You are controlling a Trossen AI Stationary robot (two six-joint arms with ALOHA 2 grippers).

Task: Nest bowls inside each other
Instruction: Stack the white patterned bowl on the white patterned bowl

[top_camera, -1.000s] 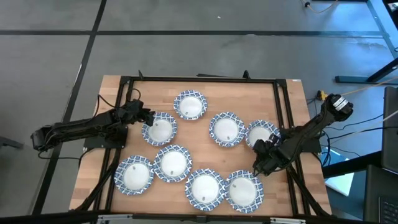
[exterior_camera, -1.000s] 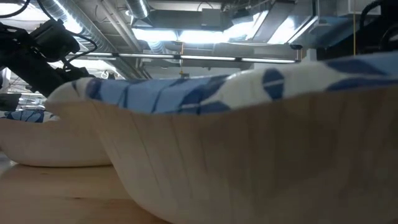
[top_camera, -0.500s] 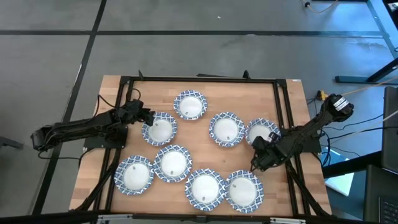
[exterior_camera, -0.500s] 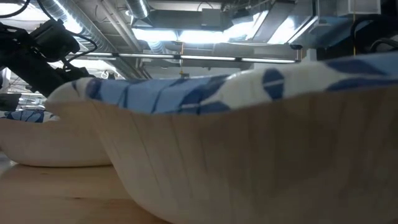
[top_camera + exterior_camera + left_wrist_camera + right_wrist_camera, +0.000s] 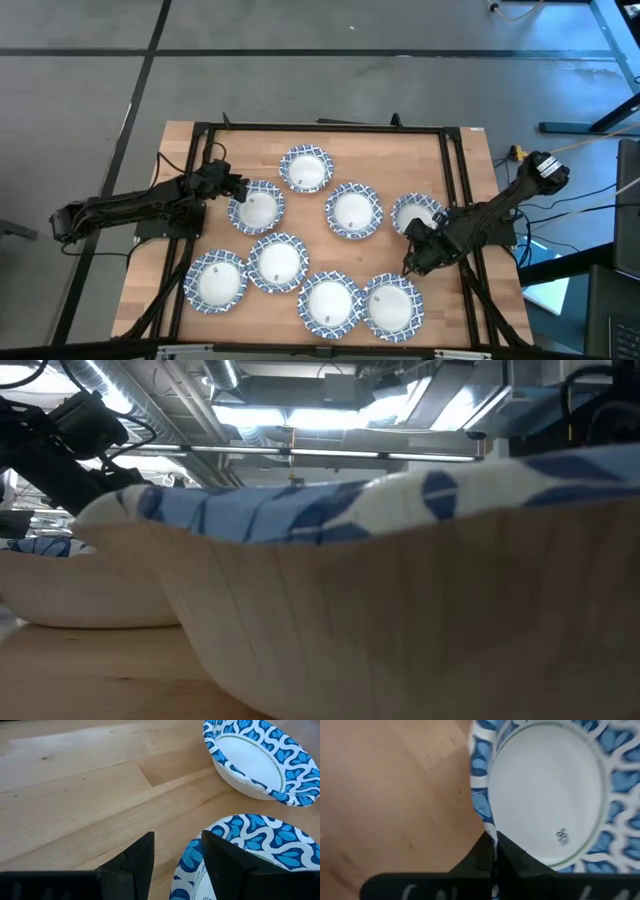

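Note:
Several small bowls with white insides and blue-and-white scalloped rims sit base down on the wooden table (image 5: 455,160). My right gripper (image 5: 408,243) (image 5: 494,840) is shut on the rightmost bowl (image 5: 418,214) (image 5: 545,795). At the left, my left gripper (image 5: 236,188) (image 5: 177,842) is open at the far-left rim of another bowl (image 5: 258,208) (image 5: 250,850). That rim's edge lies between the two fingers; I cannot tell whether they touch it. In the low view one bowl (image 5: 400,590) fills the picture up close. My right gripper pinches the bowl's patterned rim (image 5: 482,817) between its two fingers, on the bowl's near-left side (image 5: 405,235). The fingers come from above, slanting in from the table's right. The bowl stays about level; whether its base is off the table does not show.
A bowl (image 5: 353,210) sits just left of the held one, and one (image 5: 392,305) lies near of it. More bowls (image 5: 306,168) (image 5: 277,262) (image 5: 215,281) (image 5: 329,303) spread over the middle and near side. A black frame (image 5: 320,127) borders the table.
My right gripper has shifted slightly toward the far edge and shut on the rightmost bowl's rim. The bowl just left of it has slid a little toward the table's left.

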